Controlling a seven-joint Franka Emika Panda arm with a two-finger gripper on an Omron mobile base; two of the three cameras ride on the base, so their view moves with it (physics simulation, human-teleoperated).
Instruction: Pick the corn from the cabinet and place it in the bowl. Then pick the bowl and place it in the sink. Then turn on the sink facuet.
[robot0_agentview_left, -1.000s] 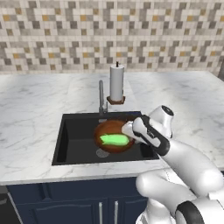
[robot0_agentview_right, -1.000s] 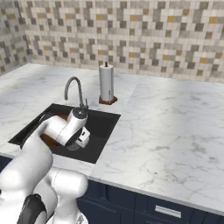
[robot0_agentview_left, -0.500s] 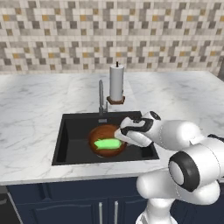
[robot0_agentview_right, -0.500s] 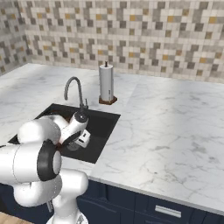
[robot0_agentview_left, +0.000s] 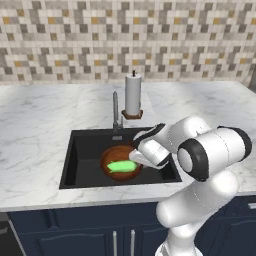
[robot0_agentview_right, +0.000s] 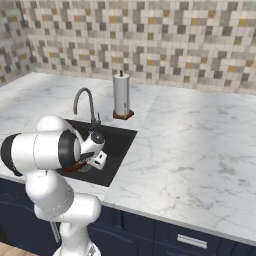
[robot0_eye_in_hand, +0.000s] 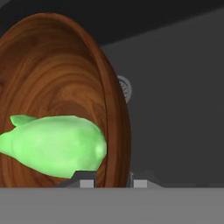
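The reddish-brown wooden bowl (robot0_agentview_left: 111, 155) sits low inside the black sink (robot0_agentview_left: 85, 150), with the bright green corn (robot0_agentview_left: 123, 166) lying in it. My gripper (robot0_agentview_left: 136, 159) reaches down at the bowl's right edge and is shut on its rim. In the hand view the bowl (robot0_eye_in_hand: 57, 78) stands edge-on with the corn (robot0_eye_in_hand: 57, 144) inside, and the gripper (robot0_eye_in_hand: 113, 183) has one tip on each side of the rim. The round silver drain (robot0_eye_in_hand: 124, 87) shows behind the bowl. The grey sink faucet (robot0_agentview_left: 115, 111) stands at the basin's back edge. The cabinet is out of view.
A white paper-towel roll (robot0_agentview_left: 133, 95) stands on the marble counter (robot0_agentview_left: 40, 120) just behind and right of the faucet. From the right base view the curved faucet (robot0_agentview_right: 85, 102) rises over the sink (robot0_agentview_right: 117, 137). Navy drawers (robot0_agentview_left: 75, 232) run below the counter.
The bowl with the corn has gone a little lower and to the left inside the basin, carried by the shut gripper. The arm's elbow has swung forward, toward the sink.
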